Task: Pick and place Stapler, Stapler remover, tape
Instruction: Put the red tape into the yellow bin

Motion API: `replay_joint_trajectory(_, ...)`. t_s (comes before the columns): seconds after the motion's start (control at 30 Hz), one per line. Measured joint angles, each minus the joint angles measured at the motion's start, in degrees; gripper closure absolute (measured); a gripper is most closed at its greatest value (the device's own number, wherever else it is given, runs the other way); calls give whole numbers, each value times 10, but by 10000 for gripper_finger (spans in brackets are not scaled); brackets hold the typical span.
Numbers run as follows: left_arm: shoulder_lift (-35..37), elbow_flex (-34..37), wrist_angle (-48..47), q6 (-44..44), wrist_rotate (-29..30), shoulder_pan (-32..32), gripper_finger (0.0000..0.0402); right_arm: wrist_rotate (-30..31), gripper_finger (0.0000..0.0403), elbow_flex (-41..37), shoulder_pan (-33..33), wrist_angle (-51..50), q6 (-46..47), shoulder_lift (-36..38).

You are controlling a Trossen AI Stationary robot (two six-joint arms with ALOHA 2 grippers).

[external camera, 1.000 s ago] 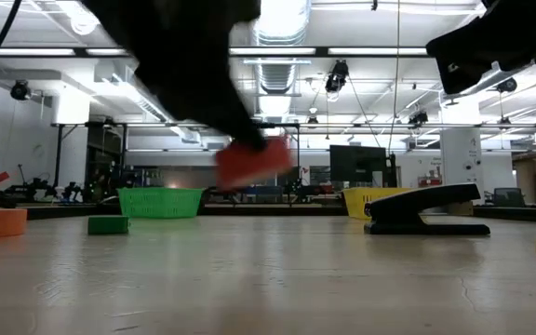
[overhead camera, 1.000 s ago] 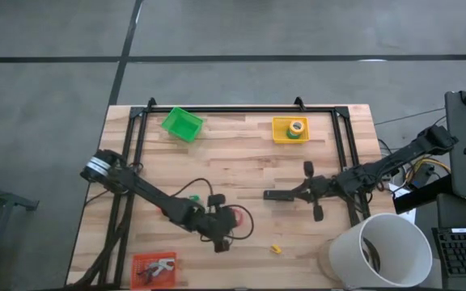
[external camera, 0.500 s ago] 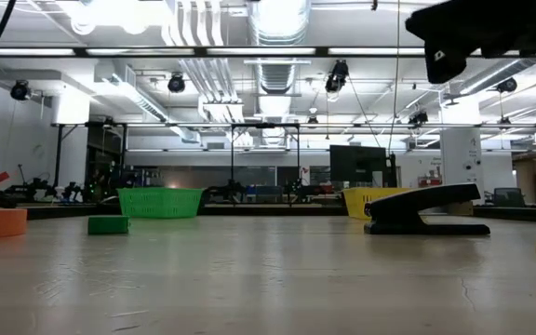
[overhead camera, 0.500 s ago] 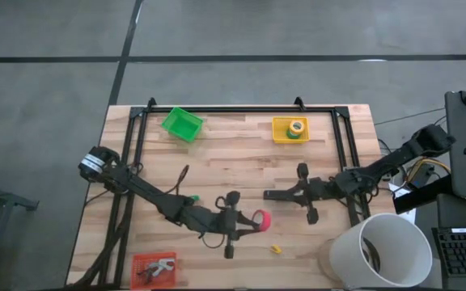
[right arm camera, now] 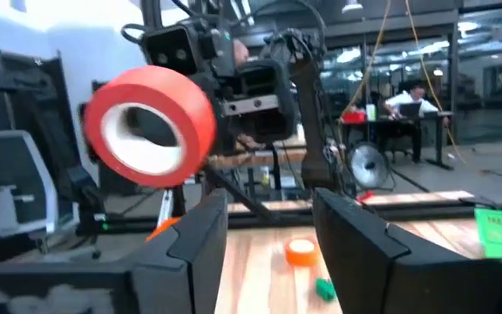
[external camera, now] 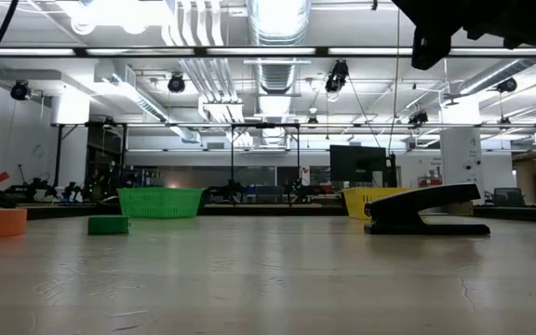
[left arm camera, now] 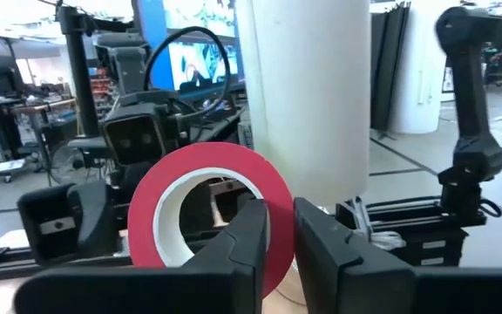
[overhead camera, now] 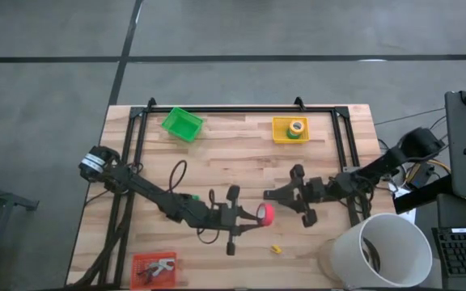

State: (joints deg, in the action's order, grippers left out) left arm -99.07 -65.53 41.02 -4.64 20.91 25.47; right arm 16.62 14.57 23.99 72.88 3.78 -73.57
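At the table's left front corner an orange tray [overhead camera: 154,266] holds a small metal tool, likely the staple remover, though too small to be sure. Behind it, a green basket [overhead camera: 183,124] sits near the back edge, and a small green block [overhead camera: 192,196] lies beside the left arm. The left gripper [overhead camera: 255,217] reaches toward the middle of the table, its fingers [left arm camera: 249,240] pinching the wall of a red tape roll [overhead camera: 265,213], held upright above the wood. Half a second ago the roll sat a touch further left; it has shifted toward the right arm. A small yellow piece [overhead camera: 275,249] lies on the table just in front of it. The black stapler [overhead camera: 280,194] rests on the table just right of the roll, near the right gripper [overhead camera: 298,196], whose fingers are spread with nothing between them and which has drifted slightly leftward. At the back, a yellow tray [overhead camera: 289,130] holds a green tape roll [overhead camera: 296,127]. A large white cylinder [overhead camera: 376,252] stands at the right front corner.
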Motion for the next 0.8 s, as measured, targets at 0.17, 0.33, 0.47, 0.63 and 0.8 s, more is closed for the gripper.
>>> replay_joint_trajectory(0.17, 0, 1, 2, 0, 0, -3, 359, -23, 233, 22, 4, 40, -8, -40)
replay_joint_trajectory(0.33, 0, 1, 4, 1, 0, -5, 352, -23, 241, 59, 9, 40, -17, -80)
replay_joint_trajectory(0.47, 0, 1, 3, 1, 0, -5, 356, -22, 248, 75, 9, 40, -26, -102)
replay_joint_trajectory(0.63, 0, 2, -6, 5, 0, -5, 354, -21, 252, 80, 9, 40, -26, -104)
replay_joint_trajectory(0.8, 0, 2, -7, 6, 0, -5, 355, -29, 248, 83, 10, 40, -15, -98)
